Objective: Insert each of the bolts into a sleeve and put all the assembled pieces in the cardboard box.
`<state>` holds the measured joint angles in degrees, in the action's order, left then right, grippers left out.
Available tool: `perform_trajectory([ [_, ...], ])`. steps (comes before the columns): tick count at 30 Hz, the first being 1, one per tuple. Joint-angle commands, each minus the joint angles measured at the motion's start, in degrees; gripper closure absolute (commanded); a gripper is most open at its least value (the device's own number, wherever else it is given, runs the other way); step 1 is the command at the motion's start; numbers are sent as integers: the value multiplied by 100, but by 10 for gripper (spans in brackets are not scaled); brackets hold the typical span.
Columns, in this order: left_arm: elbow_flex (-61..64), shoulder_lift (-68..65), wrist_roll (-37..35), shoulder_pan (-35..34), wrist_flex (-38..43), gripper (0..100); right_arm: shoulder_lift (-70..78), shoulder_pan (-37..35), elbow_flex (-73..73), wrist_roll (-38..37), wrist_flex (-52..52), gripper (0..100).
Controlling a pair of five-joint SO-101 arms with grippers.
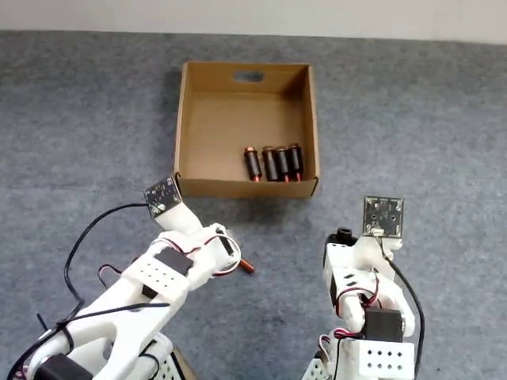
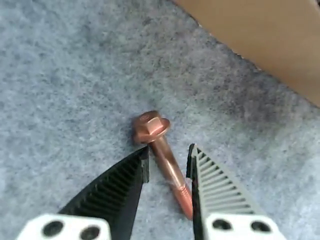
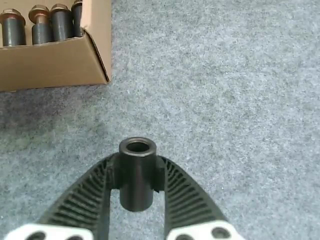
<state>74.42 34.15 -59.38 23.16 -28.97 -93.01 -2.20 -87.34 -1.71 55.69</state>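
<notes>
A copper bolt (image 2: 162,157) lies on the grey carpet (image 1: 412,134), its hex head pointing away from my left gripper (image 2: 168,152). That gripper is open, with one finger on each side of the shank. From above, the bolt (image 1: 247,267) pokes out beside the left gripper (image 1: 230,247), just in front of the cardboard box (image 1: 181,127). My right gripper (image 3: 136,165) is shut on a black sleeve (image 3: 136,172) with its open bore turned up. It holds the sleeve (image 1: 344,235) low over the carpet, near the box's front right corner.
Several assembled pieces (image 1: 273,163) lie side by side against the box's front wall, and they appear again (image 3: 42,25) over the box corner (image 3: 95,55). The box's outer wall (image 2: 260,35) stands just beyond the bolt. Open carpet surrounds both arms.
</notes>
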Motion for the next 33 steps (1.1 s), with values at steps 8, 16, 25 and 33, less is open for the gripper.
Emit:
perform_trajectory([
  [8, -66, -4, -44, 92, 88, 857, -66, 22, 22, 18, 101, 992],
  [16, -75, -4, -44, 75, 79, 857, -66, 22, 22, 18, 119, 992],
  [25, -119, -13, 114, 66, 79, 857, -66, 22, 31, 9, 101, 992],
  [33, -127, -13, 123, 110, 79, 857, -66, 22, 31, 9, 92, 992],
])
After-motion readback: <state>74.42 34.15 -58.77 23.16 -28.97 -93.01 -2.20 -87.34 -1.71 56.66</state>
